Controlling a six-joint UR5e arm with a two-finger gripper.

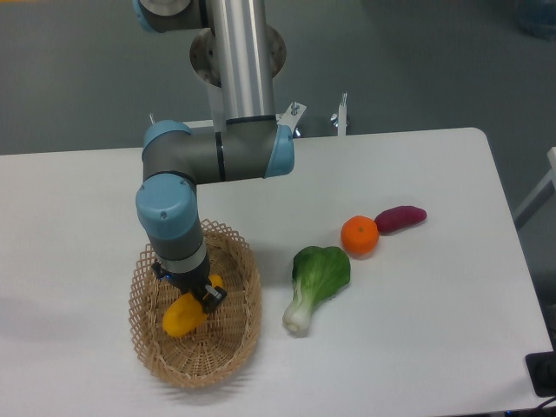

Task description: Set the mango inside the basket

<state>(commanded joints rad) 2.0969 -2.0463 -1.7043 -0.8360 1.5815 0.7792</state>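
Fingers of the gripper (pixel 198 298) are down inside the basket (pixel 149 351), and they look clamped on the mango (pixel 182 318), though the black finger parts hide the contact, so the grip cannot be made out for sure. One dark finger (pixel 214 296) shows at the mango's upper right end; the other is hidden behind the wrist. The mango lies within the basket, near its middle, tilted with its lower end toward the basket's near-left wall. Whether it rests on the basket floor or hangs just above it I cannot tell from this view.

The arm (pixel 174 213) comes down from above, its grey and blue wrist standing almost upright over the far half of the basket and covering part of the far rim. The basket sits on the white desk (pixel 434 330), toward the desk's near-left part.

To the right of the basket, apart from it, lies a bok choy (pixel 316 277), leafy end pointing away from the basket's near side and white stem toward the desk's front. Farther right of the basket, beyond the bok choy, sits an orange (pixel 360 234), and a purple vegetable (pixel 400 217) lies just beside the orange on the side away from the basket, touching it or nearly so.
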